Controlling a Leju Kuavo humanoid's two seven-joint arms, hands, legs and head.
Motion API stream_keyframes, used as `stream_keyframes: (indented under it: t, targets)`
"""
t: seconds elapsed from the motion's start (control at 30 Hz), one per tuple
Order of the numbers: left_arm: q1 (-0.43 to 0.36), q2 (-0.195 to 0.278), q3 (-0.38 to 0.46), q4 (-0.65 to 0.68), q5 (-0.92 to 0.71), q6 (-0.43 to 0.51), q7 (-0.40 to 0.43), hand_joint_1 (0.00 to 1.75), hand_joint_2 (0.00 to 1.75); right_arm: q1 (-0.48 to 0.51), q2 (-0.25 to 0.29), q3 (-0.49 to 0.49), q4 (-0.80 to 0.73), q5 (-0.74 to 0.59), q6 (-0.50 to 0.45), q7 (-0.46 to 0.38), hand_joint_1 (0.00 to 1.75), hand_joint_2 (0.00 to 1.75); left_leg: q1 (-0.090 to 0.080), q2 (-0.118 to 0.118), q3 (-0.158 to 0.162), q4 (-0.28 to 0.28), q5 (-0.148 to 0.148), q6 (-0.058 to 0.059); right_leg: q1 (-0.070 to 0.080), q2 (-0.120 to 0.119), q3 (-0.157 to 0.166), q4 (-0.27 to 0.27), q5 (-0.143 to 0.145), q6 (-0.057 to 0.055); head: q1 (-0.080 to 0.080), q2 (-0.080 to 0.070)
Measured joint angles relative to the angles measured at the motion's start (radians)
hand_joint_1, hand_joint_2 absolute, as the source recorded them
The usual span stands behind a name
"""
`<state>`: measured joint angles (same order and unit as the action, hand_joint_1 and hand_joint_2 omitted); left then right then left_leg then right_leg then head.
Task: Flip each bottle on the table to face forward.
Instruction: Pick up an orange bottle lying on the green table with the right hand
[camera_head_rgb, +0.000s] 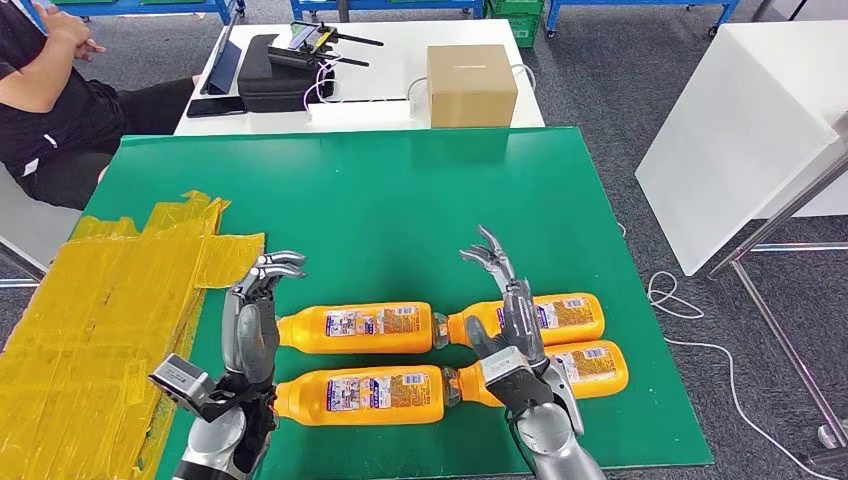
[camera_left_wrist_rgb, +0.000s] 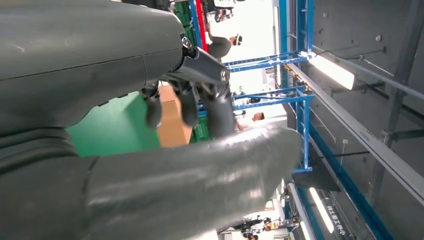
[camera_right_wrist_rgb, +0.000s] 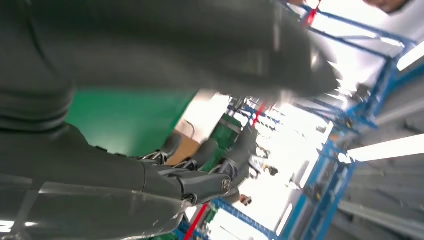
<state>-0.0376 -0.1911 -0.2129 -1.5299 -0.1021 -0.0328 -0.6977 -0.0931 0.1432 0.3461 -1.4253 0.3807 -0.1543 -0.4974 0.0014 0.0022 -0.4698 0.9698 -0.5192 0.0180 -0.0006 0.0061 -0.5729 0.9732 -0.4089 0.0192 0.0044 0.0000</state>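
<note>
Green desk (camera_head_rgb: 400, 200) holds four orange bottles (camera_head_rgb: 355, 328), full, heavy, smooth, likely to roll. My left hand (camera_head_rgb: 255, 310) and right hand (camera_head_rgb: 510, 300) hold nothing, fingers apart. Grab a bottle's middle.

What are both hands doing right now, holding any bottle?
Left hand: open, fingers apart, holding nothing.
Right hand: open, fingers spread above the bottles, holding nothing.

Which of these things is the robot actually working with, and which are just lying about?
Part of the job:
four orange bottles
left hand
right hand

Lying about:
cardboard box
yellow tape patch
black case
tablet
</note>
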Motion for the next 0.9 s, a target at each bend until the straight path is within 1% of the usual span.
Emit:
stream_keyframes:
  t: [0.13,0.2,0.27,0.37,0.53,0.7,0.9]
  targets:
    - [-0.002,0.0,0.003,0.008,0.0,0.0,0.0,0.0,0.0,-0.014,-0.002,0.013,0.018,0.015,0.017,0.019,0.0,1.75,0.0,0.0,0.0,0.0,0.0,0.0,0.0,0.0,0.0,0.0,0.0,0.0,0.0,0.0]
    - [-0.003,0.0,0.006,0.012,0.0,0.001,0.0,0.0,0.0,-0.021,-0.004,0.023,0.028,0.029,0.041,0.037,0.0,1.75,0.0,0.0,0.0,0.0,0.0,0.0,0.0,0.0,0.0,0.0,0.0,0.0,0.0,0.0]
    - [-0.008,0.0,0.009,0.016,0.0,0.003,0.0,0.0,0.0,-0.037,-0.008,0.053,0.051,0.055,0.081,0.061,0.0,1.75,0.0,0.0,0.0,0.0,0.0,0.0,0.0,0.0,0.0,0.0,0.0,0.0,0.0,0.0]
    - [-0.016,0.0,0.015,0.025,0.0,0.007,0.0,0.0,0.0,-0.058,-0.015,0.124,0.085,0.091,0.131,0.09,0.0,1.75,0.0,0.0,0.0,0.0,0.0,0.0,0.0,0.0,-0.001,0.0,0.0,0.0,0.0,0.0]
    - [-0.017,0.0,0.029,0.03,0.001,0.012,0.0,0.0,0.0,-0.071,-0.026,0.201,0.107,0.104,0.149,0.111,0.0,1.75,0.0,0.0,0.0,0.0,0.0,0.0,0.0,0.0,0.0,0.0,0.0,0.0,0.0,0.0]
    - [-0.016,0.0,0.048,0.031,0.006,0.015,0.0,0.0,0.0,-0.072,-0.059,0.276,0.106,0.109,0.174,0.139,0.0,1.75,0.0,0.0,0.0,0.0,0.0,0.0,0.0,0.0,0.0,0.0,0.0,0.0,0.0,0.0]
    - [-0.016,0.0,0.06,0.031,0.008,0.015,0.0,0.0,0.0,-0.071,-0.091,0.324,0.097,0.11,0.181,0.147,0.0,1.75,0.0,0.0,0.0,0.0,0.0,0.0,0.0,0.0,-0.001,0.0,0.0,0.0,0.0,0.0]
